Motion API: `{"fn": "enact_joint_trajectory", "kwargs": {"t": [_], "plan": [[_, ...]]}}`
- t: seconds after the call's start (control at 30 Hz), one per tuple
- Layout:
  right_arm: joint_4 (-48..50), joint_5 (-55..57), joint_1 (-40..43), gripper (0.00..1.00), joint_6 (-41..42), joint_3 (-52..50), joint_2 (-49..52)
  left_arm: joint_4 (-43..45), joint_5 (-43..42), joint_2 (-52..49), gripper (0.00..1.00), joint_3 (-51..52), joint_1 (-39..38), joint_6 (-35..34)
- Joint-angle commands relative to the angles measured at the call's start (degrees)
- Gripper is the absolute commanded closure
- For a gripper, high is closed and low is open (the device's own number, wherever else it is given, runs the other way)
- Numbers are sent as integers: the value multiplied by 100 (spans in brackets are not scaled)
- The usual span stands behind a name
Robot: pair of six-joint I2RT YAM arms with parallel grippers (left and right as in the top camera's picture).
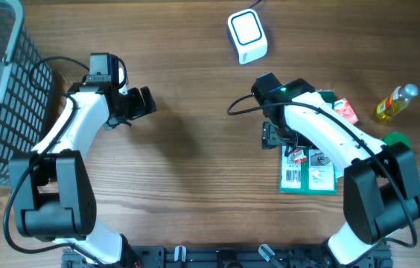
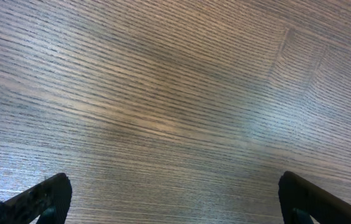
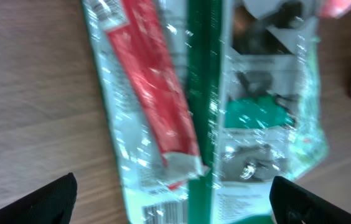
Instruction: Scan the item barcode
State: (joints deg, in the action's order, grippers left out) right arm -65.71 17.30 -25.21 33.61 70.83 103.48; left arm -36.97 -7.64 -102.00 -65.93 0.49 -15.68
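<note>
The item is a flat green and white shiny pack (image 1: 310,173) lying on the table at the right, with a barcode label (image 1: 293,176) facing up. In the right wrist view the pack (image 3: 250,118) fills the frame, a red strip (image 3: 157,81) runs down it, and its barcode (image 3: 166,213) shows blurred at the bottom edge. My right gripper (image 3: 175,202) hovers open over the pack, one finger on each side, holding nothing. A white scanner (image 1: 247,36) stands at the back. My left gripper (image 2: 175,199) is open over bare wood, far to the left (image 1: 141,101).
A grey mesh basket (image 1: 1,82) stands at the left edge. A yellow bottle (image 1: 395,103), a small red packet (image 1: 346,112) and a green object (image 1: 398,138) lie at the right, behind and beside the pack.
</note>
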Motion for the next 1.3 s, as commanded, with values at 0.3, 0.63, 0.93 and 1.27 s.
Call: {"fn": "enact_joint_trajectory", "kwargs": {"t": [0.3,0.63,0.93,1.27], "plan": [[3893,-474,17,0,96,-35,-85,9,-66,20,0,46,15,92],[4640,-474,17,0,101,-35,-85,9,-66,20,0,46,15,92],[4612,-474,11,0,107,-42,-634,9,-66,20,0,46,15,92],[4535,-472,11,0,107,-42,-3501,9,-66,20,0,46,15,92]]}}
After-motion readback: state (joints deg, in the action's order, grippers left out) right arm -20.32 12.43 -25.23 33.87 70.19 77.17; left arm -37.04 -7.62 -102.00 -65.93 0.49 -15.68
